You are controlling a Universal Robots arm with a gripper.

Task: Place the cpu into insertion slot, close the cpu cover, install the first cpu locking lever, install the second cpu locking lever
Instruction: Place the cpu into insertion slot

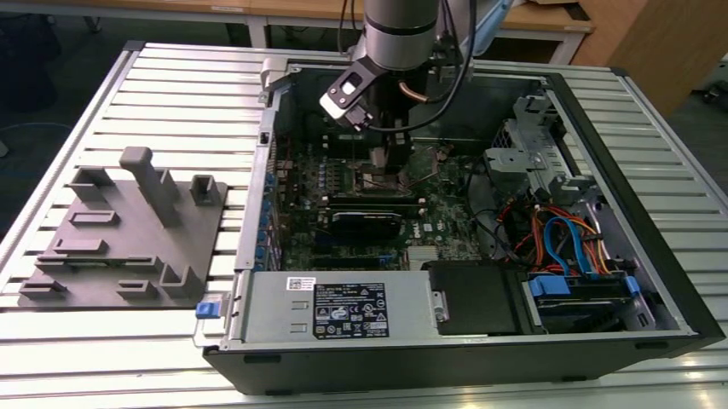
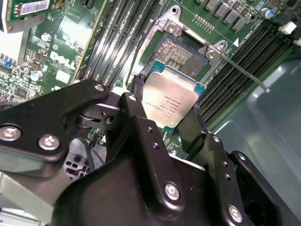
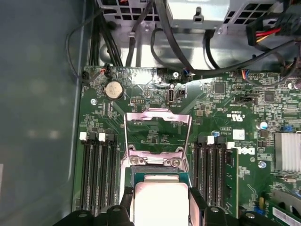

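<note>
My gripper is shut on the cpu, a flat square chip with a silvery top, one black finger on each of two opposite edges. I hold it tilted just above the insertion slot, whose pin field lies bare inside its silver rim. In the first wrist view the cpu sits between the fingers, and the cpu cover is swung open beyond it. A thin locking lever sticks out beside the slot. In the exterior view the gripper hangs over the slot inside the open computer case.
Long black memory slots flank the socket on both sides. A black card, the power supply and bundled cables fill the case. A grey fixture plate lies on the slatted table at the exterior view's left.
</note>
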